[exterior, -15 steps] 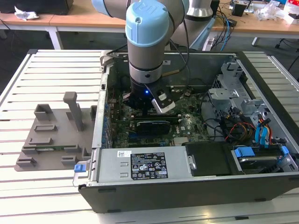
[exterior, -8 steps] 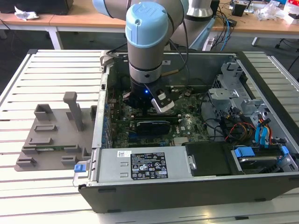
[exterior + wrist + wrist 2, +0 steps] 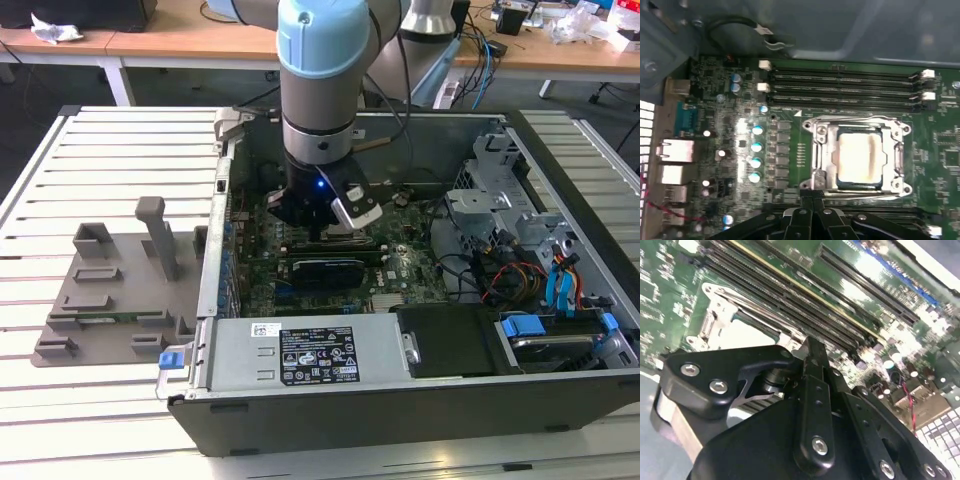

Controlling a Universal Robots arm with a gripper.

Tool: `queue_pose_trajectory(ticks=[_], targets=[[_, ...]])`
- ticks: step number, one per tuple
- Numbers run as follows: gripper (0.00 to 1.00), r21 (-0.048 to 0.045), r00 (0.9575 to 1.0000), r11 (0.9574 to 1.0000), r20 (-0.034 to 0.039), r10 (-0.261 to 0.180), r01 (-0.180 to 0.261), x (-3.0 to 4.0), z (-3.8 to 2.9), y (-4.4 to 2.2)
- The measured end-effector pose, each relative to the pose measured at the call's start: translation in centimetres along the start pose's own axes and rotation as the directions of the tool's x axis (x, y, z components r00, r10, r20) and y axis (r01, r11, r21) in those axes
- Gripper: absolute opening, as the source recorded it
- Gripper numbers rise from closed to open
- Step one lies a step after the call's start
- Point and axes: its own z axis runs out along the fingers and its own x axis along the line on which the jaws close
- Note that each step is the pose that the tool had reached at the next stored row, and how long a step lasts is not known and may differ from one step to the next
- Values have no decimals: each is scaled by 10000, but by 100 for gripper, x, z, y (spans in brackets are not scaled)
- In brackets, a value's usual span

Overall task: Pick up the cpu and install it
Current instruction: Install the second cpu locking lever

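Observation:
The cpu [image 3: 858,157] is a pale silver square lying flat inside the metal socket frame [image 3: 821,150] on the green motherboard [image 3: 720,100]. In the second wrist view the cpu [image 3: 742,335] shows as a bright patch just beyond the black fingers. My gripper [image 3: 812,197] hovers beside the socket's edge, apart from the chip, with its fingertips pressed together and nothing between them. From the exterior view, the gripper [image 3: 318,232] hangs low over the motherboard [image 3: 400,270] inside the open computer case [image 3: 400,400].
Long black memory slots [image 3: 840,85] run beside the socket, and a row of blue capacitors [image 3: 756,147] flanks it. A power supply [image 3: 300,352] fills the case's near side, with a drive cage and cables [image 3: 520,250] on the exterior view's right. A grey fixture [image 3: 110,290] rests on the slatted table.

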Motion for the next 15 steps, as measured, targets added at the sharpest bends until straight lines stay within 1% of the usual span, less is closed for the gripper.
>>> queue_pose_trajectory(ticks=[1,3,4,6,9,10,12,13,15], targets=[[11,53,10000,10000,-17,-3,3,-62,3,8],[11,101,10000,9999,-37,-1,1,-127,7,24],[11,124,10000,9999,-48,-1,1,-174,10,43],[11,132,10000,9999,-50,-2,3,-238,12,96],[11,133,10000,9999,-49,-1,1,-269,-22,155],[11,134,10000,9999,-50,-2,3,-282,-42,180],[11,136,10000,9999,-50,-2,3,-306,-71,210],[11,145,10000,9999,-50,-2,2,-338,-92,235],[11,149,10000,9999,-51,-1,2,-362,-113,254]])
